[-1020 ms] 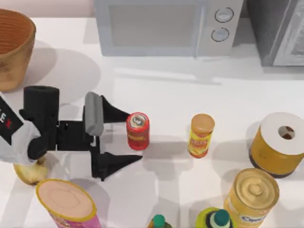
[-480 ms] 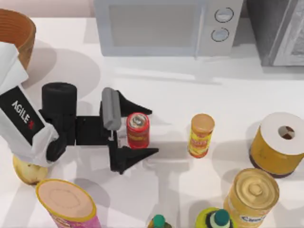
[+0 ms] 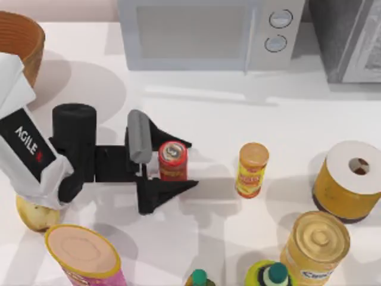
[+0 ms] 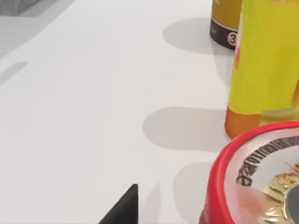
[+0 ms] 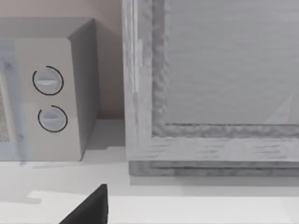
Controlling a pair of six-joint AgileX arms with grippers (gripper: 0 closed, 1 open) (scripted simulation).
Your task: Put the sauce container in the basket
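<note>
The sauce container [image 3: 172, 161], a small red can with a silvery top, stands upright left of the table's middle. My left gripper [image 3: 193, 164] reaches in from the left, its two black fingers closing on the can's far and near sides. In the left wrist view the can's red rim and shiny top [image 4: 257, 177] loom close, with one black fingertip [image 4: 124, 210] beside it. The basket [image 3: 30, 36] sits at the far left corner, partly behind my left arm. My right gripper [image 5: 88, 207] is parked facing the grey appliances.
An orange-yellow canister [image 3: 252, 170] stands right of the can. A microwave [image 3: 202, 33] and a grey appliance [image 3: 351, 36] line the back. A yellow roll [image 3: 348, 179], a tan-lidded jar [image 3: 315, 244], two bottles [image 3: 271, 275] and a pink tube [image 3: 83, 253] crowd the front.
My left gripper advanced to the right until its fingers straddled the can, then the fingers began to draw in. The can has barely shifted.
</note>
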